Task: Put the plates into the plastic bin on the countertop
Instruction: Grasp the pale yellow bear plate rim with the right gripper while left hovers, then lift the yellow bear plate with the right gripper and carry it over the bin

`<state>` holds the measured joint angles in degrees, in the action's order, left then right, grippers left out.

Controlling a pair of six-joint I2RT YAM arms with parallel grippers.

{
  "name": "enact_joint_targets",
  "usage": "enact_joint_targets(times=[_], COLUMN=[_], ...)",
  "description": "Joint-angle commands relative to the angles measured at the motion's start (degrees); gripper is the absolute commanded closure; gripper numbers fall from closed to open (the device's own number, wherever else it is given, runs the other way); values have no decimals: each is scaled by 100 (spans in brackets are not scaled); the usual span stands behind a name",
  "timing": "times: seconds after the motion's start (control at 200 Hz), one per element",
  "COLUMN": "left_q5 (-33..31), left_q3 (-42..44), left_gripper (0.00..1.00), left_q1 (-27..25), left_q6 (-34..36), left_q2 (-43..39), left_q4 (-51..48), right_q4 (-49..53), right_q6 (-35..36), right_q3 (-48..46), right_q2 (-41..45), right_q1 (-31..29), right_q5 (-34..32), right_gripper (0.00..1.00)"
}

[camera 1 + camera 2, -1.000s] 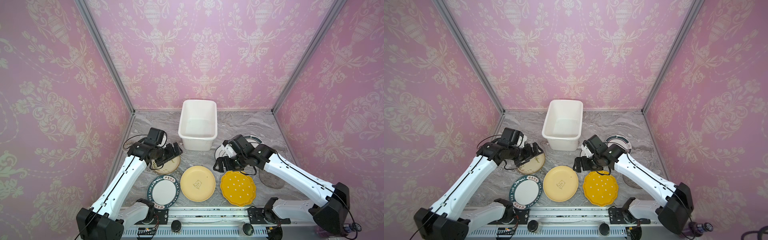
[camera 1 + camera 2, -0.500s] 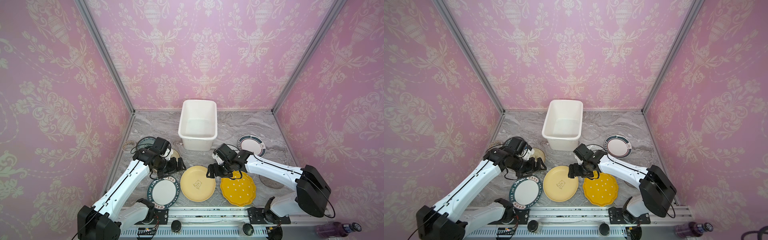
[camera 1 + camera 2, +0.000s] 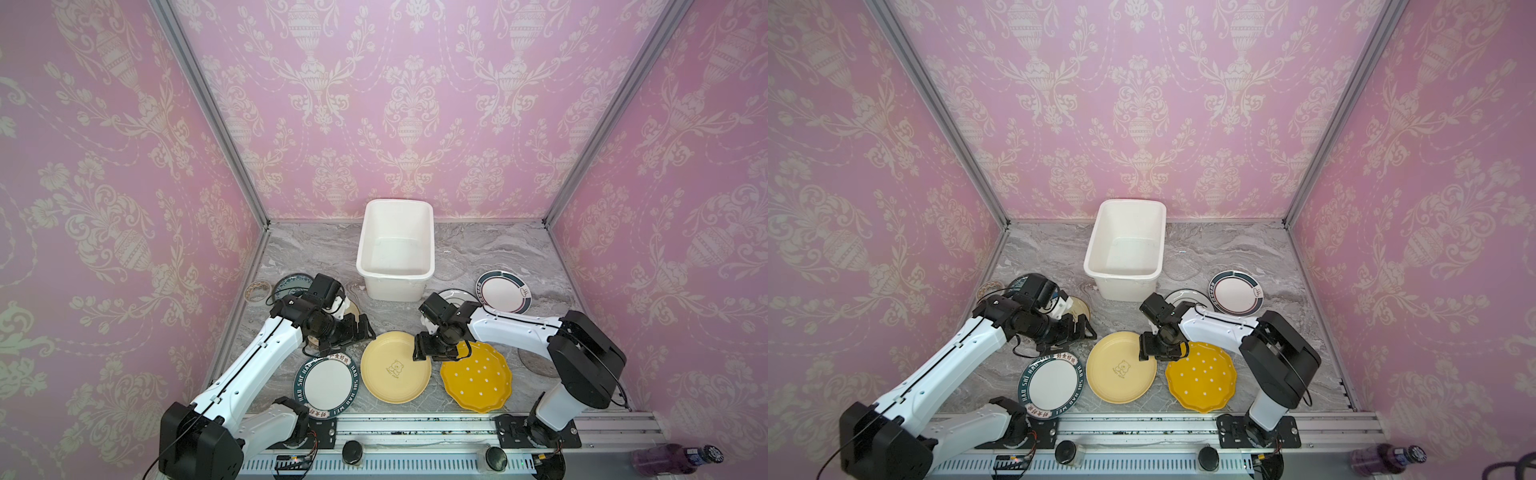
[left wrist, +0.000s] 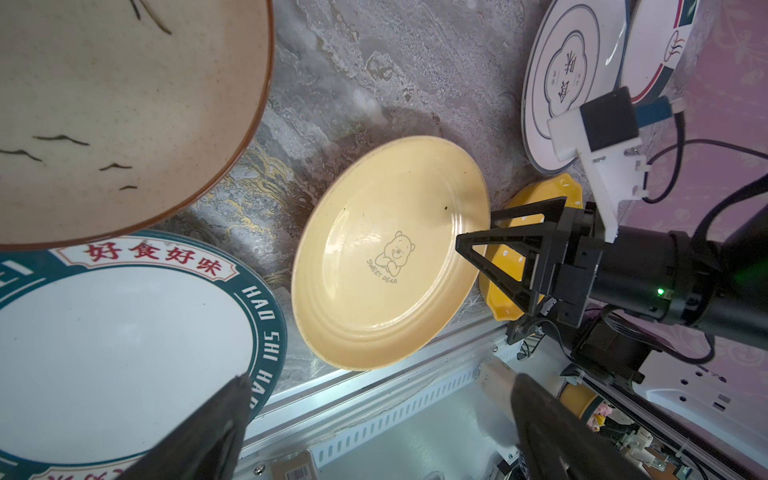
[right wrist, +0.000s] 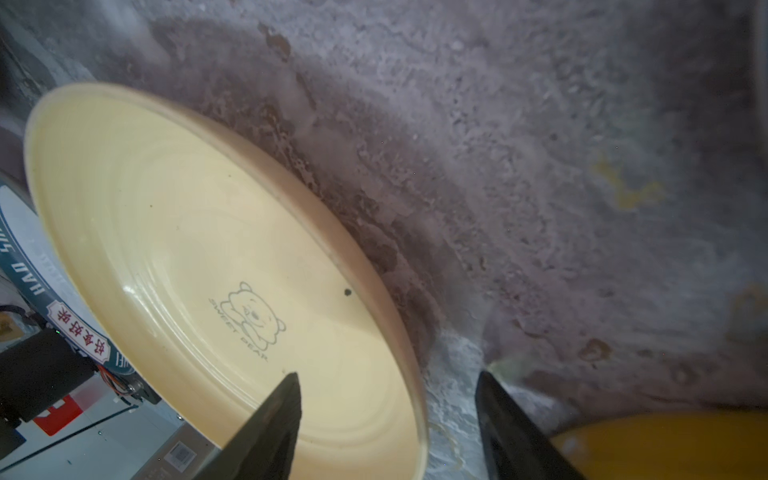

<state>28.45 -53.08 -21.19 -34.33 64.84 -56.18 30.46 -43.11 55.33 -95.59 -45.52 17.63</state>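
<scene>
Right gripper (image 5: 388, 376) straddles the rim of the yellow bear plate (image 3: 392, 368), jaws spread, 1 finger over the plate and 1 outside it above the desk (image 3: 316, 257). Left gripper (image 4: 379, 377) hovers spread wide beside that plate. Beyond both grippers stands the white plastic bin (image 3: 395, 286).

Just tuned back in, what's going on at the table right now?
The right gripper is down at the yellow bear plate, its jaws astride the plate's rim, one over the inside and one outside, with a gap showing, so it is not clamped yet. The left gripper hangs open near the lettered plate, holding nothing. The plastic bin is empty; every plate in view lies on the countertop.
</scene>
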Motion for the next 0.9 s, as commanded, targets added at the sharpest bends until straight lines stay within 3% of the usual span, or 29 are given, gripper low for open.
enact_joint_targets(times=[0.0, 0.515, 0.751, 0.896], left_q5=[137, 65, 75, -76], left_q3=[26, 52, 88, -138], left_gripper=[1, 1, 1, 1], left_q1=[-26, -37, -34, -34], left_q6=[5, -267, -294, -334], left_q2=[105, 144, -16, -162], left_q4=[84, 324, 399, 279], right_q4=[88, 411, 765, 1176], right_q6=[-30, 18, 78, 88], right_q3=[153, 296, 472, 586], right_q2=[-164, -295, -104, 231], right_q1=[7, 7, -16, -76], right_q5=[107, -26, -153, -327], right_gripper=[42, 85, 100, 100])
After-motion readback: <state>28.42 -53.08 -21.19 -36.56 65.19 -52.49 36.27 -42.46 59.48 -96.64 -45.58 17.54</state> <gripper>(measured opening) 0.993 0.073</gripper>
